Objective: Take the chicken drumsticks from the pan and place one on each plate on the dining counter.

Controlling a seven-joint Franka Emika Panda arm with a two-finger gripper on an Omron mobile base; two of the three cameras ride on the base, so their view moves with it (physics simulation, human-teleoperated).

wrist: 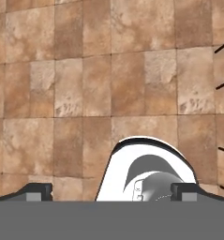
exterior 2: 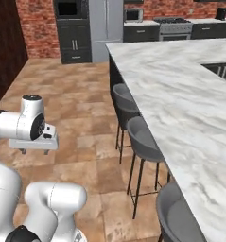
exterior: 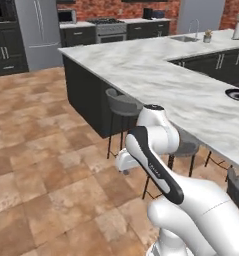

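Drumsticks and pan lie outside what I can make out; of the task's things, one dark round plate with a light centre [exterior: 237, 94] sits on the long white-grey veined marble tabletop [exterior: 156, 70], up and to the arm's right. The end effector [exterior 2: 35, 144] hangs over the tiled floor [exterior: 46, 150], fingers spread wide, empty.

Kitchen: stove [exterior: 107, 27], fridge [exterior: 37, 31], sink [exterior: 185, 38].

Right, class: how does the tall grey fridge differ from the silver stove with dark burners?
The tall grey fridge rises out of frame; the silver stove stops at counter height. The fridge has long vertical door handles; the stove has burners on top. Both stand along the back wall.
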